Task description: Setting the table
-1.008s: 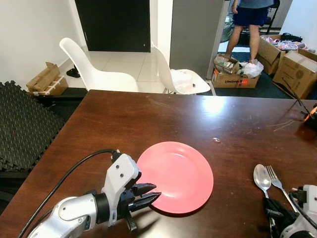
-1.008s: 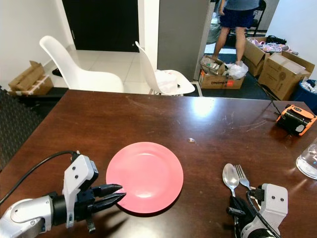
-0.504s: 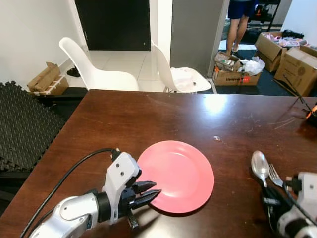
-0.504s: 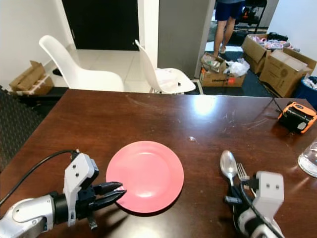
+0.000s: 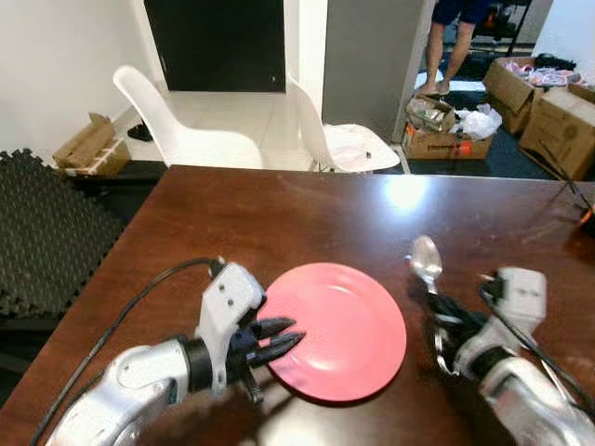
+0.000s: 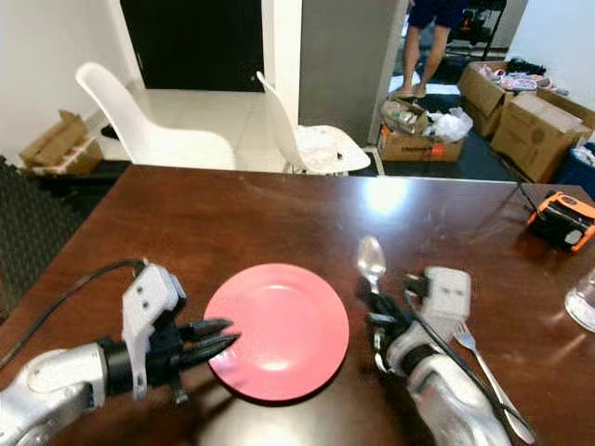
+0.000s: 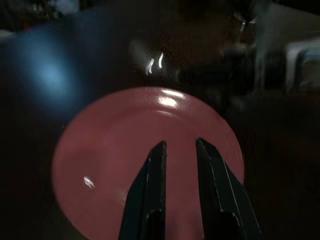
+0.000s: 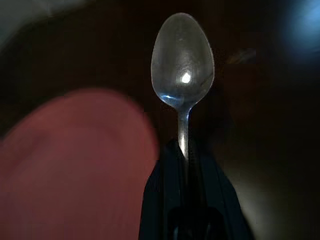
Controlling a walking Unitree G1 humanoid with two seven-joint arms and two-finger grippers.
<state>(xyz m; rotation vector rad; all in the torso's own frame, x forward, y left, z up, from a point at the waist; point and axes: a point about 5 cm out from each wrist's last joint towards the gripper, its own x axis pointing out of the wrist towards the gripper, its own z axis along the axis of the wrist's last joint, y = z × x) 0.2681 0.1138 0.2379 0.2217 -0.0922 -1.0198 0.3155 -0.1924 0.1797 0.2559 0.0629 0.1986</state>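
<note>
Spoon (image 6: pixel 371 259) held beside the plate (image 6: pixel 277 330)
Right gripper (image 6: pixel 386 311) pinches the handle, bowl pointing away from the robot, just right of the plate. Left gripper (image 6: pixel 216 338), fingers nearly together, holds nothing at the plate's left edge.

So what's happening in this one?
The robot is setting a dark wooden table. Its right end effector is shut on a spoon, held just right of a pink plate. The left end effector sits at the plate's left rim, fingers slightly apart. A fork lies on the table to the right.
</note>
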